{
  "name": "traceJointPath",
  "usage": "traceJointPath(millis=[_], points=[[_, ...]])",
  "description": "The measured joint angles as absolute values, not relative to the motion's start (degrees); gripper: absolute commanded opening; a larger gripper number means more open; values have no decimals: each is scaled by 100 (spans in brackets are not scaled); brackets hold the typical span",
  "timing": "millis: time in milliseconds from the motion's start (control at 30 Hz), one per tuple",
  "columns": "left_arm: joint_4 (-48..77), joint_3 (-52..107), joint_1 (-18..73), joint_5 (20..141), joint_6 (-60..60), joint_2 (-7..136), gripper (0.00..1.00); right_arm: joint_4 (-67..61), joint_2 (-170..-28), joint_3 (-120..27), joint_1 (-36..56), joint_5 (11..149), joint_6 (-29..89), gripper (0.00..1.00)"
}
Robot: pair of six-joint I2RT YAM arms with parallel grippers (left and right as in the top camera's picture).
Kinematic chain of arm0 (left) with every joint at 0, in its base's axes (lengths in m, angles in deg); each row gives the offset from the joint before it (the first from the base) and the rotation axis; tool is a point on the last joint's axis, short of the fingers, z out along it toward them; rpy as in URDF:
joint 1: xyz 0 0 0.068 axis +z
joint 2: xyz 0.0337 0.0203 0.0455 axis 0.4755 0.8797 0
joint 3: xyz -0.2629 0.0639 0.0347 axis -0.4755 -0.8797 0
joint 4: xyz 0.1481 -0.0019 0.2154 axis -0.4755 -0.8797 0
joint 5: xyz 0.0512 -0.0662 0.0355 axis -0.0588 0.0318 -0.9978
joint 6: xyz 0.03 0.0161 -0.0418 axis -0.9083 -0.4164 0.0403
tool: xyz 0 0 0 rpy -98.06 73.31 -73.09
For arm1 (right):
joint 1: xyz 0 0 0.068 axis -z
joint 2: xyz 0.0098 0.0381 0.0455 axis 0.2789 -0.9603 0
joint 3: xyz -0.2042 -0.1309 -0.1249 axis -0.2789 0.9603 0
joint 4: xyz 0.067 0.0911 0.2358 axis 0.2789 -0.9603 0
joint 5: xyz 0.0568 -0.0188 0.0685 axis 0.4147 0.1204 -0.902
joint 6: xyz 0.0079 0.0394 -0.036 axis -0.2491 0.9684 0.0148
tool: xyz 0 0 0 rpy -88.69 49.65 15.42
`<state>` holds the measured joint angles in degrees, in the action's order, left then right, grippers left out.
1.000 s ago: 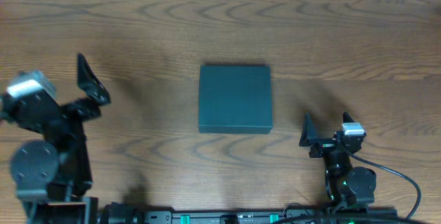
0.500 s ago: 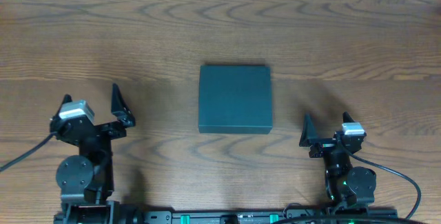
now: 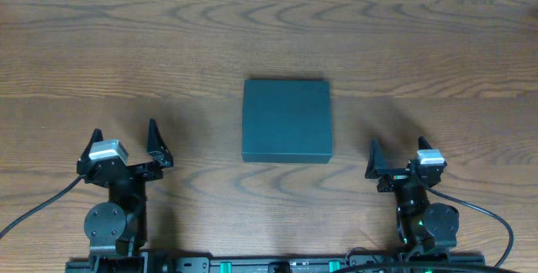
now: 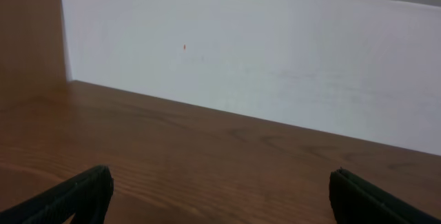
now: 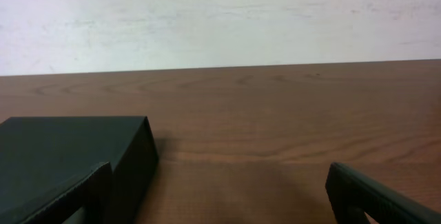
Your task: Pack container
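Note:
The container (image 3: 287,120), a dark teal-black box with its lid closed, lies flat at the middle of the wooden table. My left gripper (image 3: 125,139) stands open near the front edge, well to the left of the box, with nothing between its fingers. The left wrist view shows only bare wood between the left gripper (image 4: 220,203) fingers. My right gripper (image 3: 399,150) is open near the front edge, to the right of the box and a little nearer than it. In the right wrist view the container (image 5: 69,148) sits at the left, beside the right gripper (image 5: 220,203).
A white wall (image 4: 262,65) runs along the table's far edge. A wooden side panel (image 4: 31,31) shows at the far left of the left wrist view. Cables (image 3: 483,210) trail from both grippers out to the sides.
My left arm has swung from the far left to the right and down toward the front edge, its gripper still open. The right arm and the container have not moved.

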<state>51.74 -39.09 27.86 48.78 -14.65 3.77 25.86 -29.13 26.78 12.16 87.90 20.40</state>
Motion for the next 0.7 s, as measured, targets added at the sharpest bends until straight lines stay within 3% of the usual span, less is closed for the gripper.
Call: traceJointPath(millis=[700], points=[[5196,-4572,2786,4919,-1340,-224,98,2584,-2913,2678,1216,8790,2040,99]])
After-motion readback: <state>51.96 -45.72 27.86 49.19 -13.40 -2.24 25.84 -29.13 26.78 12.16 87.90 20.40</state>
